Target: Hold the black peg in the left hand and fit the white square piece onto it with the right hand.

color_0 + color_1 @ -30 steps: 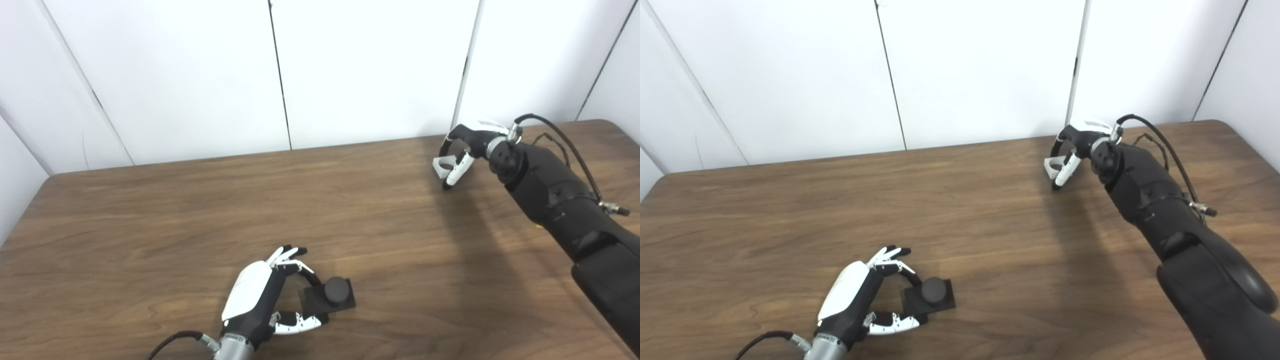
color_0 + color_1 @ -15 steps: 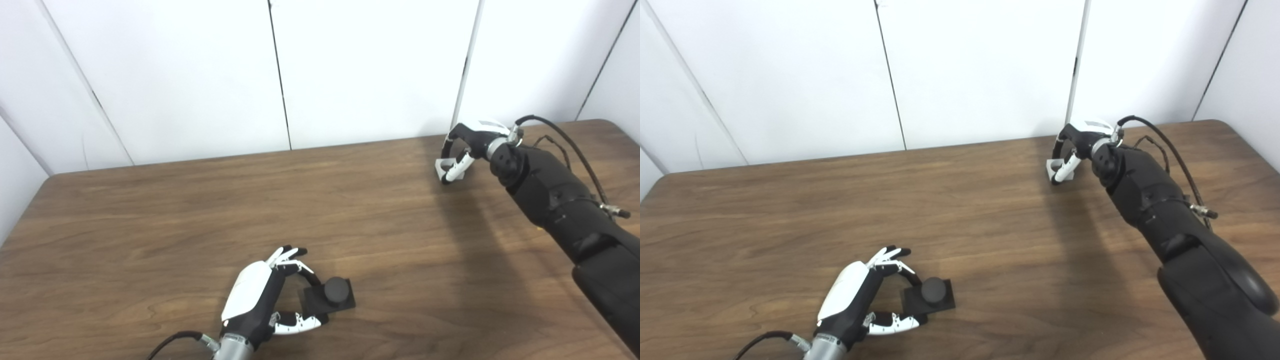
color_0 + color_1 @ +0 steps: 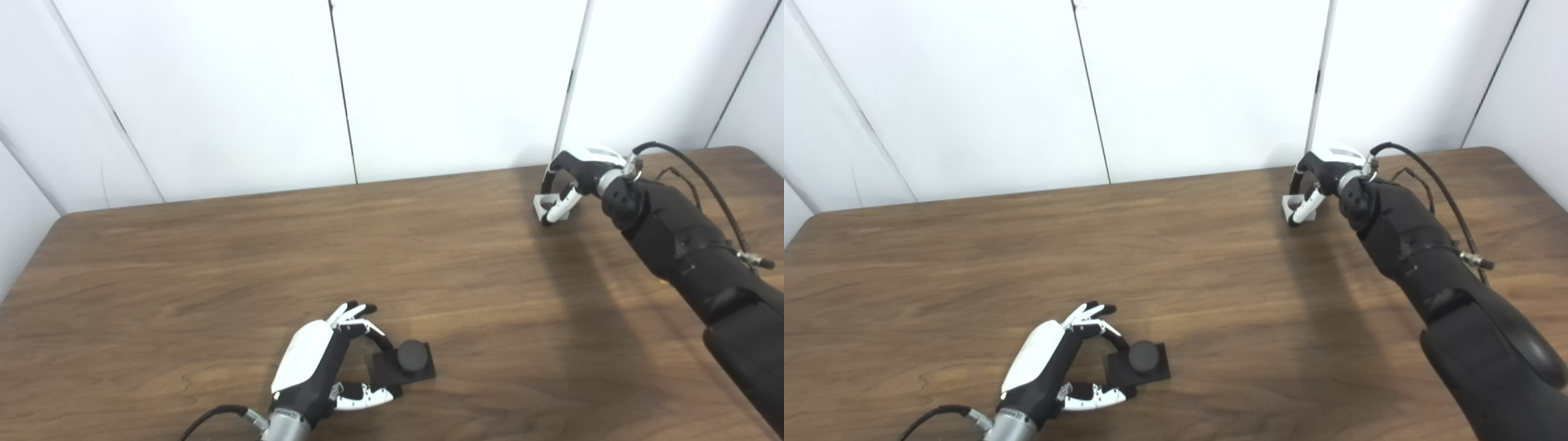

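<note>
- left hand [image 3: 318,361] low at the near edge of the table [image 3: 184,263], fingers and thumb curled round the square base of the black peg [image 3: 404,362], touching its near-left side; peg upright and resting on the wood, not lifted.
- middle of the table bare, the two pieces well apart.
- right hand [image 3: 572,177] far back right, fingers closed around the white square piece [image 3: 545,205]; a firm hold, i'd judge, with the piece low at the table.
- step in hand: securing both pieces. next calls for lifting the white piece, carrying it over the peg, and lining up its hole.
</note>
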You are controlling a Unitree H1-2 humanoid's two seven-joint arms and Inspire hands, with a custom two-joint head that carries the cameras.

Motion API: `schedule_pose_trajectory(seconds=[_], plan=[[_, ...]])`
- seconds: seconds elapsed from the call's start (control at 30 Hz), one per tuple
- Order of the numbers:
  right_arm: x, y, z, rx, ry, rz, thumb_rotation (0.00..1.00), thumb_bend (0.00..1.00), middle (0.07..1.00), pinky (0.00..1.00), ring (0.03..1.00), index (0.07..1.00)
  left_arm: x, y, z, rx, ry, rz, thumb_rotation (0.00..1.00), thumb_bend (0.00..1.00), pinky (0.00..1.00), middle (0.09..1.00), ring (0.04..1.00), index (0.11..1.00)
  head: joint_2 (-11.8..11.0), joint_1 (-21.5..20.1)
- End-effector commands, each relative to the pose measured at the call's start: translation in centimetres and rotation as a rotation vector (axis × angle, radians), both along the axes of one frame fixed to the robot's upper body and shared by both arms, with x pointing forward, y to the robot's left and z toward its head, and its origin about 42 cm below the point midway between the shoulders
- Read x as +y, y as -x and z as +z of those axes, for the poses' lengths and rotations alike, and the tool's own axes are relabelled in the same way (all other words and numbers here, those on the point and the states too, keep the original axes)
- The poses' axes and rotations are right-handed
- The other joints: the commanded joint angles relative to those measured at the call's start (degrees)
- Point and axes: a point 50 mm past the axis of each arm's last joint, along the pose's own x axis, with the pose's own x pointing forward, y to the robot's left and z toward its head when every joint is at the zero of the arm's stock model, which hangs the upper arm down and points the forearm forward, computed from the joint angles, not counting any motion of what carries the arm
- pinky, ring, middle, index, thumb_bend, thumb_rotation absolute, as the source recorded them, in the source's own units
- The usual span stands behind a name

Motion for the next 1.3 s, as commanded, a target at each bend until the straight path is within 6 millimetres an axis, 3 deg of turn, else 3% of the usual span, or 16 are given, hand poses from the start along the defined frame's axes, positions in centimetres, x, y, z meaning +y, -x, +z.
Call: schedule_pose_trajectory(seconds=[0.0,0.3,0.6,0.83,1.27], plan=[[-0.3,-0.7,3.7,-0.112,-0.003,0.028,0.13,0.52,0.886,0.84,0.938,0.489,-0.1,-0.4,1.3,-0.049,0.002,-0.003,0.08,0.50,0.92,0.894,0.966,0.494,0.04,-0.03],[0.0,0.7,4.9,-0.177,-0.022,0.102,0.13,0.52,0.858,0.86,0.934,0.490,-0.2,-0.6,1.8,-0.038,0.010,0.002,0.08,0.50,0.91,0.900,0.973,0.494,2.48,0.24],[0.4,3.1,6.5,-0.241,-0.053,0.154,0.14,0.52,0.887,0.89,0.954,0.491,-0.2,-0.9,2.2,-0.043,0.010,0.010,0.08,0.50,0.91,0.900,0.977,0.494,4.61,0.86],[1.4,6.3,7.6,-0.286,-0.077,0.222,0.14,0.52,0.906,0.89,0.965,0.491,-0.1,-1.0,2.2,-0.051,0.012,0.013,0.08,0.50,0.91,0.899,0.974,0.494,5.06,1.13],[5.6,12.6,9.7,-0.357,-0.059,0.396,0.14,0.52,0.912,0.90,0.983,0.490,-0.4,-1.2,2.0,-0.055,0.020,0.026,0.08,0.50,0.91,0.893,0.967,0.493,4.90,1.61]])
